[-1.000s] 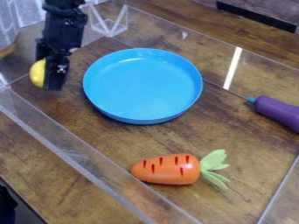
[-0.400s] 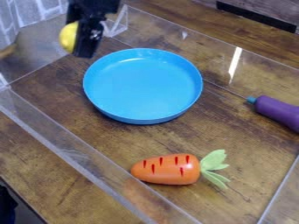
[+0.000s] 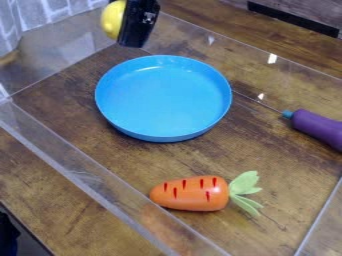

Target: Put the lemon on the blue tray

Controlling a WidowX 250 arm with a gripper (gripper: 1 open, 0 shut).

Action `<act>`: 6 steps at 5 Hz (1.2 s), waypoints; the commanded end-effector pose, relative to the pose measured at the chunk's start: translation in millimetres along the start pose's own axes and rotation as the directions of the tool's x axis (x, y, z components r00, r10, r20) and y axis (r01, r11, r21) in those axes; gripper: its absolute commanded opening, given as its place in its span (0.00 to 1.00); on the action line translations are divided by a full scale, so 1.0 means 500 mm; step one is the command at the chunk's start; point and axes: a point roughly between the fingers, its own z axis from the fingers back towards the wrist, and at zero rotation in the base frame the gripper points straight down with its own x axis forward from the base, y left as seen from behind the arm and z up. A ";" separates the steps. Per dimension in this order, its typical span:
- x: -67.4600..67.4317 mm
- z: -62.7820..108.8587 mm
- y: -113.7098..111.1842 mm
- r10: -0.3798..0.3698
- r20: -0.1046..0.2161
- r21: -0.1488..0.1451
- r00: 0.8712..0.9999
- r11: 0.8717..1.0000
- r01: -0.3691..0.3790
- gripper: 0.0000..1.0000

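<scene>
One lemon is in play, and it sits up near the top edge of the view, held against the dark tool and above the far side of the surface, beyond the upper left rim of the tray. The tool's fingers stand well apart, with the lemon between them or at their tips; the near finger hides part of the grip, so how much of the fruit is caught cannot be told. The tray lies flat with nothing in it. The carrot and the eggplant lie on the surface outside it. The lemon looks like a smooth, light toy, probably firm or only slightly yielding, and not fragile. Its glossy, rounded skin is likely to be the trouble: held off its widest part, it could squirt out or turn in the grip. The best hold is across the middle, one finger on each flank, with moderate pressure, since hard squeezing gains little. The next move calls for bringing it over the middle of the tray and lowering it close to the base before release, because a round fruit dropped from height may bounce or roll, though the raised rim should help to keep it in.
</scene>
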 end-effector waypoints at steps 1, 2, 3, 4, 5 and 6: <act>0.002 0.019 -0.026 0.014 0.060 0.031 0.998 0.999 -0.016 0.00; 0.029 -0.001 -0.047 -0.008 0.062 0.026 0.998 1.000 0.006 0.00; 0.051 -0.018 -0.061 -0.018 0.061 0.022 0.998 1.000 0.016 0.00; 0.067 -0.039 -0.072 -0.028 0.060 0.016 0.998 1.000 0.027 0.00; 0.079 -0.058 -0.077 -0.029 0.061 0.007 0.998 1.000 0.029 0.00; 0.092 -0.082 -0.078 -0.028 0.054 0.002 0.998 1.000 0.028 0.00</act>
